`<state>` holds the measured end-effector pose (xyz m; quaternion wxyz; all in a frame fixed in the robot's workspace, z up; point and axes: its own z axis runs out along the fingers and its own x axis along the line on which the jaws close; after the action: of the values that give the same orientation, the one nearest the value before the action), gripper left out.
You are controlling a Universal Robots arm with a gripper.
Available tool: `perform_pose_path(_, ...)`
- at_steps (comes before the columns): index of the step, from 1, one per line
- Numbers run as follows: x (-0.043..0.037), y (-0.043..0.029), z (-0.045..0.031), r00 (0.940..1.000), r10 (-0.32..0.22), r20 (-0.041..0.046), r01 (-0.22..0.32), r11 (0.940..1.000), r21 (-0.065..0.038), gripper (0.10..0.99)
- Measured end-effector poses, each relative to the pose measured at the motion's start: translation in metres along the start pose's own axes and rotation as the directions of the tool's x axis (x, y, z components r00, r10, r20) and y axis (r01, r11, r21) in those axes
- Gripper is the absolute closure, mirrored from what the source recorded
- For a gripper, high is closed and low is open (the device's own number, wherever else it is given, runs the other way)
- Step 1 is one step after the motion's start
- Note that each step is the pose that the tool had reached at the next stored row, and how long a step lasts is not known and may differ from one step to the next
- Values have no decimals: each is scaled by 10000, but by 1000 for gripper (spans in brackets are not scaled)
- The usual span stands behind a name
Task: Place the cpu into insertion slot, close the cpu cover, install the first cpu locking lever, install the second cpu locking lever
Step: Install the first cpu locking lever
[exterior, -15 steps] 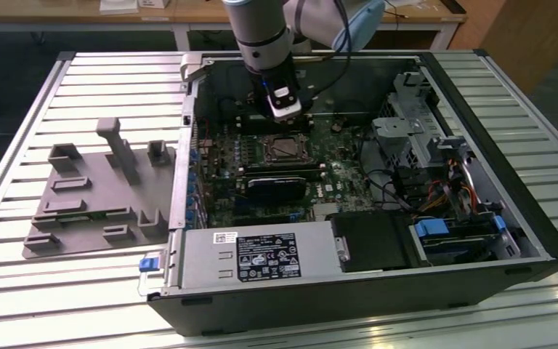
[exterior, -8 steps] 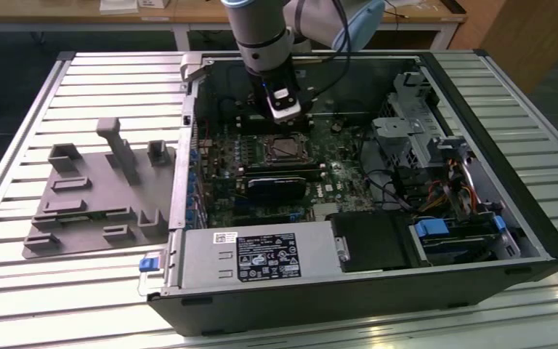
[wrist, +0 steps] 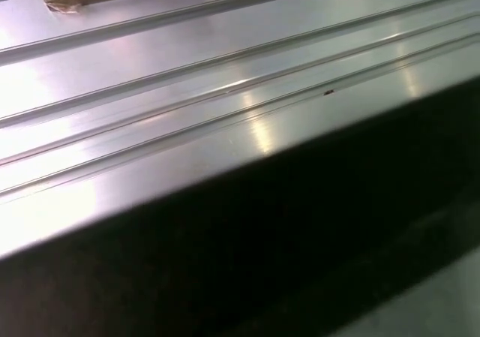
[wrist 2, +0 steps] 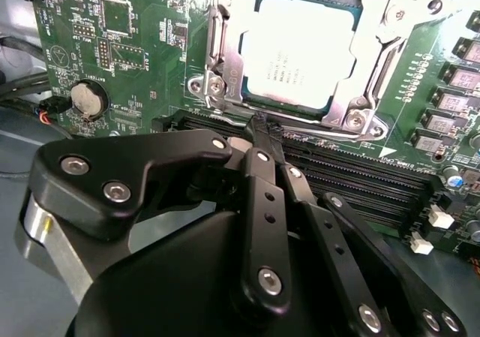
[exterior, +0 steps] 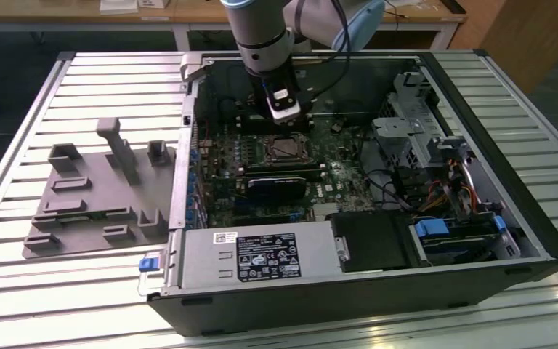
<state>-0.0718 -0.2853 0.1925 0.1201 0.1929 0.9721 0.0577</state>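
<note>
CPU [wrist 2: 300, 48] sat seated in the insertion slot [wrist 2: 247, 89], its pale silver-grey top showing through the square window of the cpu cover [wrist 2: 375, 74], which lay closed flat over it in the second wrist view. The gripper [wrist 2: 264, 130] stood just beside the socket's near edge, its black fingers [wrist 2: 259, 202] brought together to a narrow tip with nothing held between them; the tip lay close to a thin metal locking lever [wrist 2: 214, 59] running along the socket's side. In the exterior view the gripper [exterior: 281, 116] hung over the green motherboard [exterior: 221, 156] just behind the socket [exterior: 284, 147], inside the open computer case [exterior: 511, 218]. Room around the socket was tight: long black memory slots [wrist 2: 345, 172] ran directly alongside it, and a dark expansion card [exterior: 277, 185] lay just in front of it. A coin cell battery [wrist 2: 88, 100] sat well apart on the board. A grey fixture tray [exterior: 95, 196] rested on the slatted metal table [exterior: 27, 291] at the exterior view's left, outside the case. The chip's top looked clean, flat and square, with faint print.
</note>
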Motion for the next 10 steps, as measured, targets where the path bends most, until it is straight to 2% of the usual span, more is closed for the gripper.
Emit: perform_pose_path(10,-1,-2,1,10000,18,26,-18,10000,47,980)
